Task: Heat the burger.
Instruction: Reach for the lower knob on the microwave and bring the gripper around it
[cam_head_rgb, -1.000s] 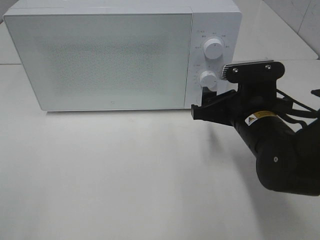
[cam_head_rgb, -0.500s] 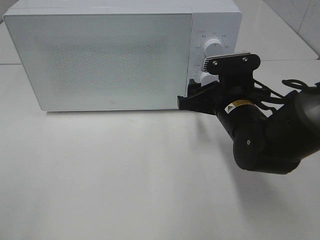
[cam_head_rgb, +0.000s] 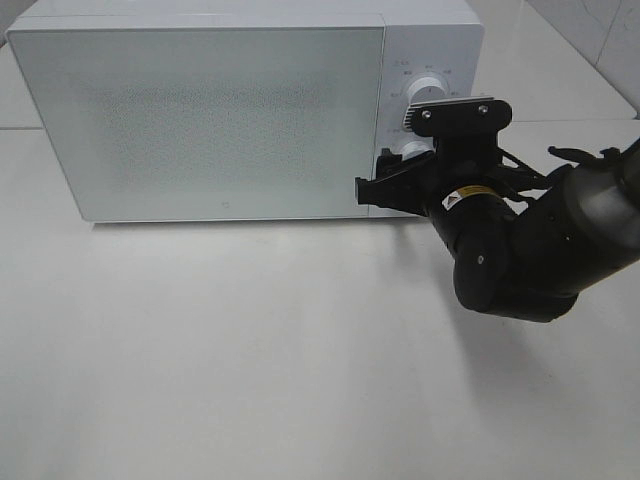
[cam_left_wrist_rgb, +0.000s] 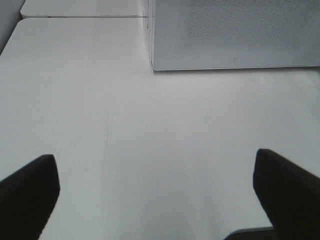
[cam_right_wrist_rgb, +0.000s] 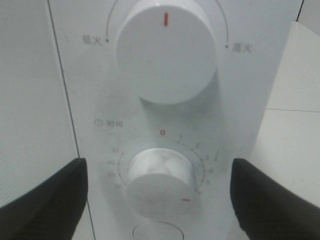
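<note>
The right claw (cam_right_wrist_rgb: 159, 180) is held spread wide. Its two black fingers (cam_right_wrist_rgb: 45, 200) are set to either side of the lower knob (cam_right_wrist_rgb: 160, 186) on the control panel (cam_right_wrist_rgb: 250, 90) of the microwave (cam_head_rgb: 200, 110). A gap is seen between each finger and the knob, so nothing is pinched and no touch can be made out. The red mark on that knob is turned off the red zero, toward the low numbers of the scale. On the upper knob (cam_right_wrist_rgb: 165, 50) the red mark is set midway along its arc.

The left claw (cam_left_wrist_rgb: 155, 185) is also spread wide, with only bare table (cam_left_wrist_rgb: 150, 140) between its fingers (cam_left_wrist_rgb: 30, 192). It is held over the table in front of the microwave's front left corner, apart from it.

The microwave is stood at the back edge of the table, toward the back left corner. Its door (cam_head_rgb: 200, 120) is shut, and its frosted, dotted front cannot be seen through. The right arm (cam_head_rgb: 530, 250) is stretched in from the right edge of the table, and much of the panel's lower part is covered by it in the high view.

The burger is not seen in any view. Where it lies, which way it points and how its long axis runs cannot be told.
</note>
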